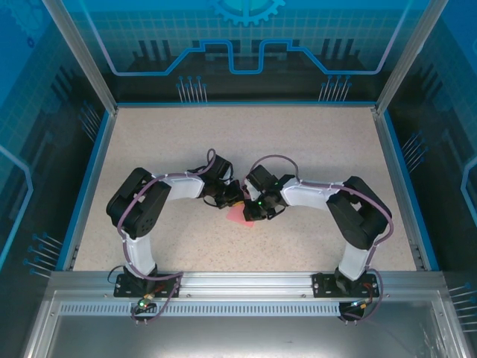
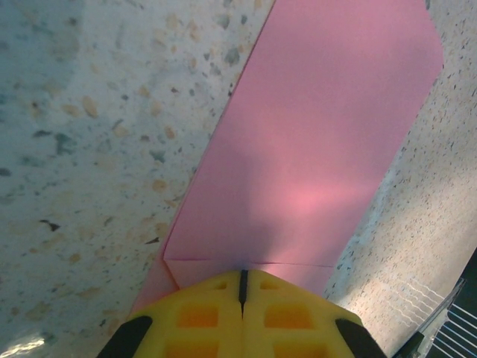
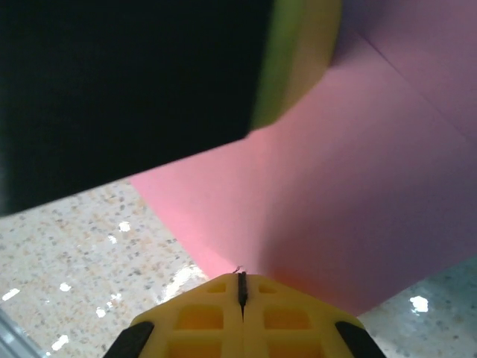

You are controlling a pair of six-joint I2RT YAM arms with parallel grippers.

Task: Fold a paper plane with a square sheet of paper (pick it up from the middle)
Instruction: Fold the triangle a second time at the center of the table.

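**While both end effectors bear on the paper, a fold is mid-way**

At centre frame in the top view, the pink paper lies on the counter, folded to a long strip, with a crease low in the left wrist view. The left end effector and right end effector have their fingers together at its edge; I cannot tell whether they pinch a layer. The next move likely calls for pressing the crease without dragging the paper.
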